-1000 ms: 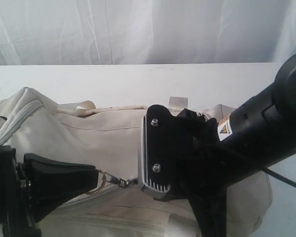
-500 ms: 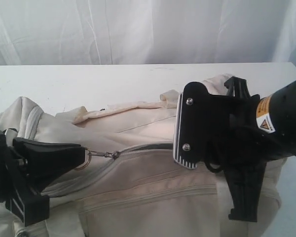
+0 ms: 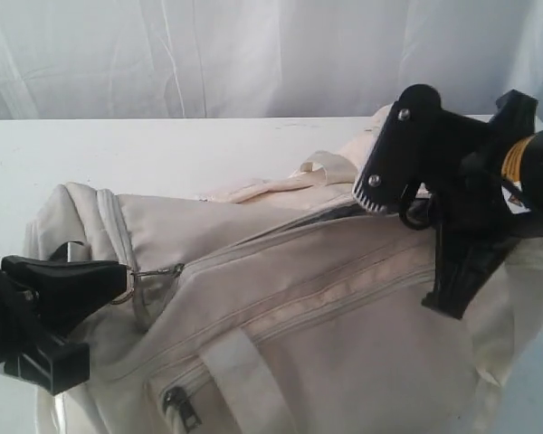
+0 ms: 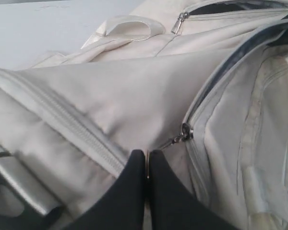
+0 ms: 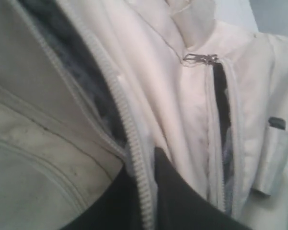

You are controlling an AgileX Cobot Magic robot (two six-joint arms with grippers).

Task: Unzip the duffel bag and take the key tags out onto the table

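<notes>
Pulling the zipper pull [image 3: 158, 271] straight toward nine o'clock should open the duffel bag [image 3: 326, 353] lying on the table [image 3: 163, 154]. The left gripper [image 3: 119, 280] is clenched on its ring; the right gripper [image 5: 143, 165], at two o'clock, pinches the opening's edge as anchor.

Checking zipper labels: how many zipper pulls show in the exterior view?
2. The main zipper pull at the duffel bag's left end, its ring pinched by the left tool; the pocket zipper pull at the bottom edge. The right arm may hide others.
</notes>
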